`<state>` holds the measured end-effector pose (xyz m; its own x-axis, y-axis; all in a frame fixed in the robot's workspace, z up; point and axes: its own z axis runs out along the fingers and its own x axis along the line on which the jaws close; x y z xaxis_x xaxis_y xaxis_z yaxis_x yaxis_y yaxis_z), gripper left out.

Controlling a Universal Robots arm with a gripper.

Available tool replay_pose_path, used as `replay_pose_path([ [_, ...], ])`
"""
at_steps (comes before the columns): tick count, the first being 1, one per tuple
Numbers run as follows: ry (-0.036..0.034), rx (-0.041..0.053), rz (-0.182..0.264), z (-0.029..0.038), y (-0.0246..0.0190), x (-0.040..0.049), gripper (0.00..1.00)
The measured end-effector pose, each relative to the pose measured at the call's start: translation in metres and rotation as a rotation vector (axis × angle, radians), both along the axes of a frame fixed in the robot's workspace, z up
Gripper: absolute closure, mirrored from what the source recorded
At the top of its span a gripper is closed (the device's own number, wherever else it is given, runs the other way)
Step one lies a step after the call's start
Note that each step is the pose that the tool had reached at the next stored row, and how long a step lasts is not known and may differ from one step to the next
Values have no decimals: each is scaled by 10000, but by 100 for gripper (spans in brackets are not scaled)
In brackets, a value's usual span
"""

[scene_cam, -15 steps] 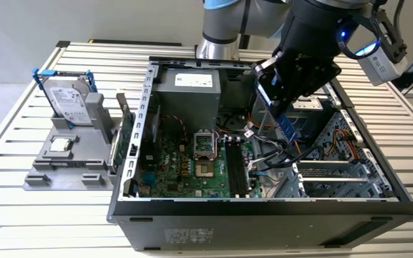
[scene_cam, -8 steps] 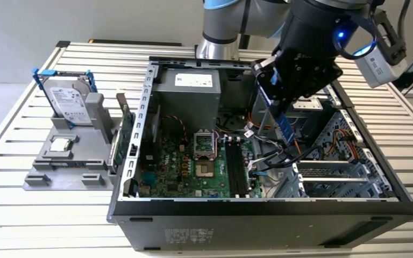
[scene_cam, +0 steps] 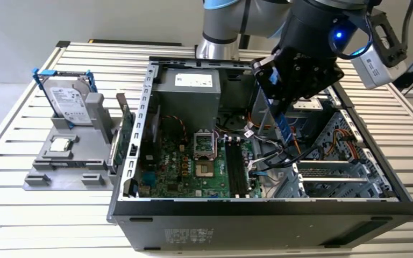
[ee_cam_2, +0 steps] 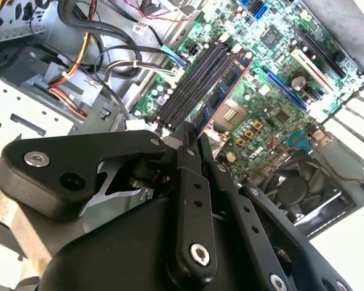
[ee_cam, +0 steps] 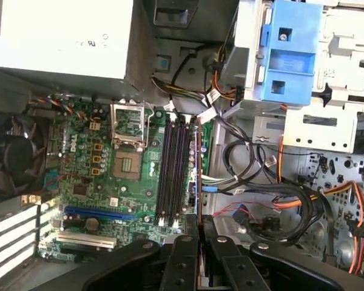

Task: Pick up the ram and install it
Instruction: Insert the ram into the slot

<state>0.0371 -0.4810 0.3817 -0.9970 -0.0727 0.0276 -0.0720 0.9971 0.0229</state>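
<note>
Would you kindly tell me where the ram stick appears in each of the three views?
Exterior view: the ram hangs below the end effector, inside the open case.
Second wrist view: it juts out past the end effector, alongside the memory slots.
First wrist view: edge-on, beside those slots.
Shared landmark: the memory slots.

Exterior view overlooks the computer case [scene_cam: 264,223] from above; both wrist views peer closely past the end effector [ee_cam_2: 191,132] [ee_cam: 198,223] at its motherboard [ee_cam_2: 273,103] [ee_cam: 97,173].

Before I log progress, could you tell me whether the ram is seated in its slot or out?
Out: the tool grips the ram in the air above the empty black memory slots.
</note>
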Motion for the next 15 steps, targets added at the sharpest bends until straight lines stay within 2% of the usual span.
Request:
replay_pose_path([
  [3,0,0,-189,0,-1,1,100],
  [15,-1,1,-203,-25,-1,1,100],
])
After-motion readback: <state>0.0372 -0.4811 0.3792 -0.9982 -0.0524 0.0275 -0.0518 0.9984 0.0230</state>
